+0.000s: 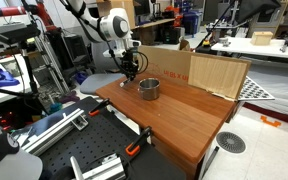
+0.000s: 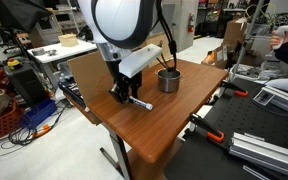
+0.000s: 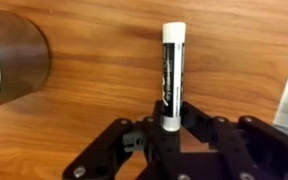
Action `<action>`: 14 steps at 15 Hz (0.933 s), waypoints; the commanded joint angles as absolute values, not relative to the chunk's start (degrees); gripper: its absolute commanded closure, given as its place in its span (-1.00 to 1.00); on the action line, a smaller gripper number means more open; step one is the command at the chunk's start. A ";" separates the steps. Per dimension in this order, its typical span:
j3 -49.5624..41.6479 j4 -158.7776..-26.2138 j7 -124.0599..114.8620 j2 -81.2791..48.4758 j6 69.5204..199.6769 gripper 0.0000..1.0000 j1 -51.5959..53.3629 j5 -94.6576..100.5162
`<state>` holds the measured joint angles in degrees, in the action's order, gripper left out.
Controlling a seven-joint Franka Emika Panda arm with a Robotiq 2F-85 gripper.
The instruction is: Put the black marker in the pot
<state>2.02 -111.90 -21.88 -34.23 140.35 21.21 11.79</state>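
Low over table (image 3: 94, 100): gripper (image 3: 170, 122) pinched on marker (image 3: 171, 65), near end. Beside it, pot (image 3: 9, 65). Lift above rim first; end-grip may let marker swing, so move slow, centre, then release.

Robot arm (image 1: 112, 27) made of smooth, rounded white shells, with dark bands where the sections meet. In an exterior view, a big white domed cap (image 2: 121, 20) ringed in black covers one joint. A pale wrist block (image 2: 136, 62) leads to a matte black gripper (image 3: 169, 125). Its fingers (image 3: 202, 122) are black jointed bars with small round pivot pins.
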 commanded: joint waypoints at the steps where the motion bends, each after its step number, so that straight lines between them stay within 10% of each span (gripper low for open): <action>1: 0.84 -114.77 -23.63 -29.60 139.90 0.88 21.84 13.03; 14: -3.68 -128.61 -34.91 -11.86 141.09 0.88 18.74 29.32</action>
<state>-3.47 -125.46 -30.37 -15.37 140.20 20.13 24.46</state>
